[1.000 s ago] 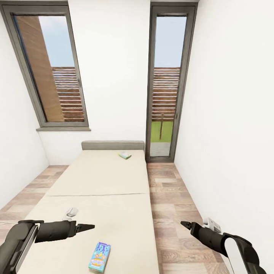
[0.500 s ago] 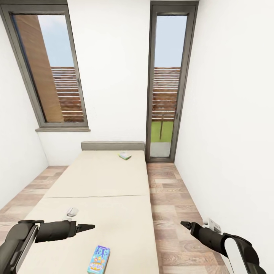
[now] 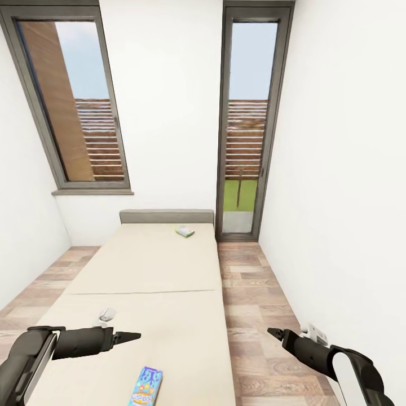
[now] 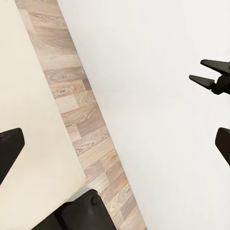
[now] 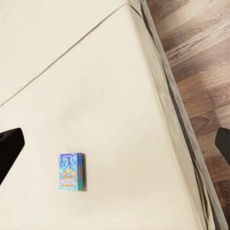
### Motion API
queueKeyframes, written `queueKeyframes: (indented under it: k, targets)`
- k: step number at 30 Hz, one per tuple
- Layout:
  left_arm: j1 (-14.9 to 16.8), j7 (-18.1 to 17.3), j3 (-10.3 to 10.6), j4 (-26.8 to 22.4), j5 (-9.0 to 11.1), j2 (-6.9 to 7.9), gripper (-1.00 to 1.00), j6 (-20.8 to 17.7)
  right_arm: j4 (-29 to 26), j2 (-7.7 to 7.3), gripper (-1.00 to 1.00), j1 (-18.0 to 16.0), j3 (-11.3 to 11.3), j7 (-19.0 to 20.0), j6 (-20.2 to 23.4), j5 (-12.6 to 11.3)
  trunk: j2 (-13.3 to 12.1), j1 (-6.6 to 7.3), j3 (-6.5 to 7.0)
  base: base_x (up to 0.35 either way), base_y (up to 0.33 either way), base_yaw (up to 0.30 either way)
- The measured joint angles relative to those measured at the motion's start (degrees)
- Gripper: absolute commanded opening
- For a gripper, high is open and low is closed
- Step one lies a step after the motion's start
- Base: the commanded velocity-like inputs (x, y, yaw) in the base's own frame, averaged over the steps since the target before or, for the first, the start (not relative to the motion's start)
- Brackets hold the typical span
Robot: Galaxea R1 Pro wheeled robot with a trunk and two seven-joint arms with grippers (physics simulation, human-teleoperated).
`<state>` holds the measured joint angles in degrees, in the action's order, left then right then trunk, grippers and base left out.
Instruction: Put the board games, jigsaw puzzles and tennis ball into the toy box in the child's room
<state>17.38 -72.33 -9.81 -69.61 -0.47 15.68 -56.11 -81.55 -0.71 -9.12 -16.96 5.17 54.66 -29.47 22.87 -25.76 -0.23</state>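
Two board games lie on the beige bed (image 3: 146, 265). The blue colourful board game (image 3: 145, 386) rests flat near the bed's foot, just below and right of my left gripper (image 3: 134, 336), and it appears in the right wrist view as well (image 5: 72, 171). A pale green board game (image 3: 184, 230) sits at the far end by the headboard. My left gripper hovers open over the bed, its fingers (image 4: 9, 148) spread wide. Off the bed's right side, my right gripper (image 3: 272, 332) hangs open over the floor, holding nothing. The table and toy box are out of view.
A grey headboard (image 3: 167, 216) backs the bed against the far wall. A window (image 3: 73, 107) is at the left and a tall glass door (image 3: 245, 129) at the right. Wood floor strips (image 3: 254, 293) run along both sides of the bed, with a white wall close on the right.
The whole picture has shifted slightly: the near board game sits lower in the frame, so the camera has advanced. Both arms keep their pose.
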Motion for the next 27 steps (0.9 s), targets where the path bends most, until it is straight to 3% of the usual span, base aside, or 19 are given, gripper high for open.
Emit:
queueKeyframes:
  k: [27]
  targets:
    - [0.0, 0.2, 0.0, 0.0, 0.0, -0.03, 1.00, -0.1, 0.1, 0.09, 1.00, -0.1, 0.1, -0.4, 0.2, 0.0, 0.0, 0.00, 0.00, 0.004, 0.000, 0.000]
